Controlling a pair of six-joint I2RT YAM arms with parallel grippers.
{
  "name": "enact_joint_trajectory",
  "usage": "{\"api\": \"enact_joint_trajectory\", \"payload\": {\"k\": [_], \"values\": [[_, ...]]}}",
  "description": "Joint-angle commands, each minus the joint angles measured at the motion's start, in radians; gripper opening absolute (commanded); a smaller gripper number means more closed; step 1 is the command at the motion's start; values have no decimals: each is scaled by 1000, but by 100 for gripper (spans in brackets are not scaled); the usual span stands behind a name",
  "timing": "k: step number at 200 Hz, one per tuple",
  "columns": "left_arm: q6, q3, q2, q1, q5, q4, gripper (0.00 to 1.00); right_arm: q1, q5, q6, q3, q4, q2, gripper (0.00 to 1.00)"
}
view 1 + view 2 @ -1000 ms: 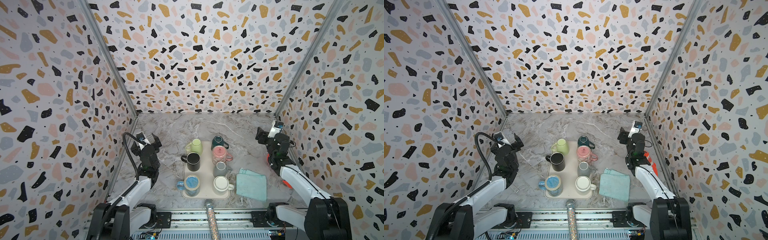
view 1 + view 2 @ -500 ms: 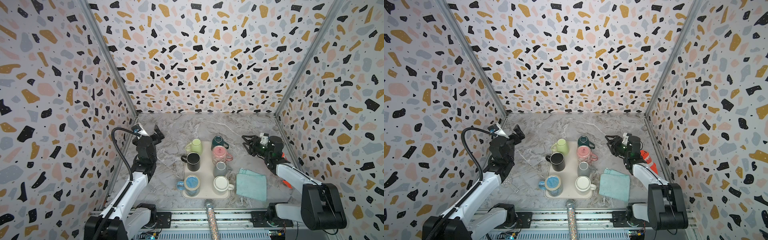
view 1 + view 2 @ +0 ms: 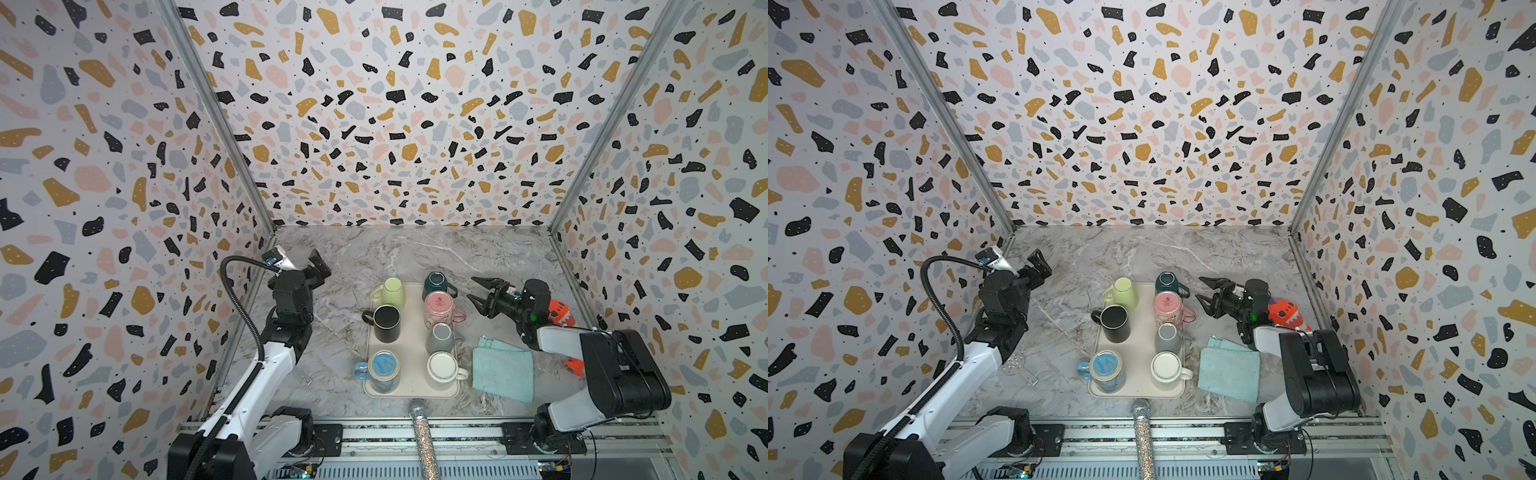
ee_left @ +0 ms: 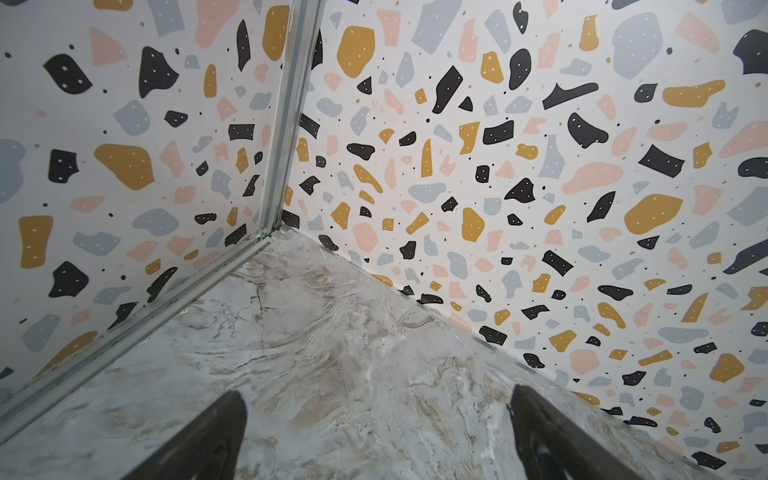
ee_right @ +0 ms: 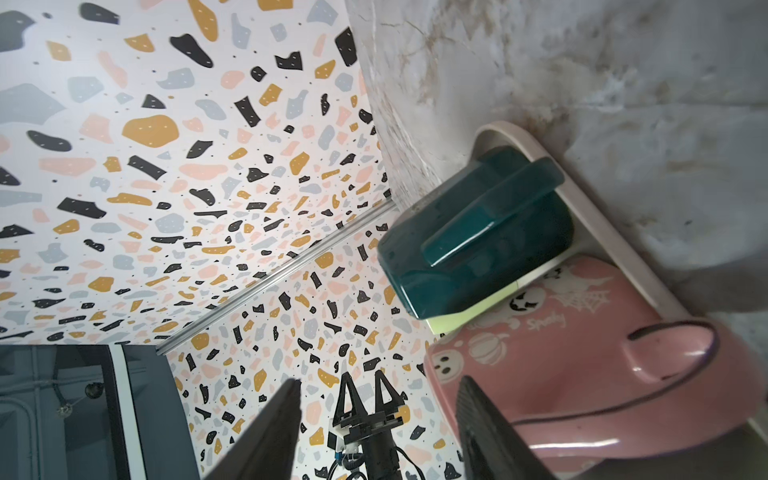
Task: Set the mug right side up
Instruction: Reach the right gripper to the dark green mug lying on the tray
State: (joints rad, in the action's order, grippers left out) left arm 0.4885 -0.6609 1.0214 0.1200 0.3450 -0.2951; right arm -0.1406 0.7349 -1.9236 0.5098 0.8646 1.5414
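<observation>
A cream tray [image 3: 411,388] [image 3: 1136,390] holds several mugs. Some stand base up, among them a pink mug [image 3: 439,305] [image 3: 1168,306] [image 5: 561,353] and a dark teal mug [image 3: 435,283] [image 3: 1166,283] [image 5: 478,237] behind it. My right gripper [image 3: 470,287] [image 3: 1198,286] [image 5: 380,382] is open and points left, hovering just right of the pink mug without touching it; nothing is between its fingers. My left gripper [image 3: 320,266] [image 3: 1042,264] [image 4: 376,399] is wide open and empty, raised near the back left corner, away from the tray.
A black mug [image 3: 386,323] stands open side up, a blue mug [image 3: 384,369] and a white mug [image 3: 442,366] base up. A teal cloth [image 3: 503,372] lies right of the tray, with a red toy [image 3: 1285,313] behind it. A glittery microphone [image 3: 423,436] sits at the front edge, a perforated metal spoon [image 3: 1017,368] at the left.
My right gripper swung down from pointing at the back wall to pointing left at the mugs. My left arm rose and reached toward the back left corner.
</observation>
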Motion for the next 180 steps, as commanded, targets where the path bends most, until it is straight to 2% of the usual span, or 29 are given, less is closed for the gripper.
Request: {"api": "enact_joint_trajectory", "payload": {"k": [1, 34, 115, 139, 180], "values": [[9, -43, -1, 1, 3, -4, 100, -23, 20, -65, 35, 83, 37, 61], [0, -51, -4, 0, 11, 11, 100, -41, -10, -82, 34, 88, 77, 61], [-5, -69, 11, -3, 24, 22, 100, -55, -3, -133, 128, 151, 240, 62], [-11, -73, 11, -3, 27, 29, 100, -58, -7, -142, 149, 181, 280, 55], [-22, -74, 13, -7, 41, 37, 100, -61, -5, -146, 171, 186, 334, 55]]}}
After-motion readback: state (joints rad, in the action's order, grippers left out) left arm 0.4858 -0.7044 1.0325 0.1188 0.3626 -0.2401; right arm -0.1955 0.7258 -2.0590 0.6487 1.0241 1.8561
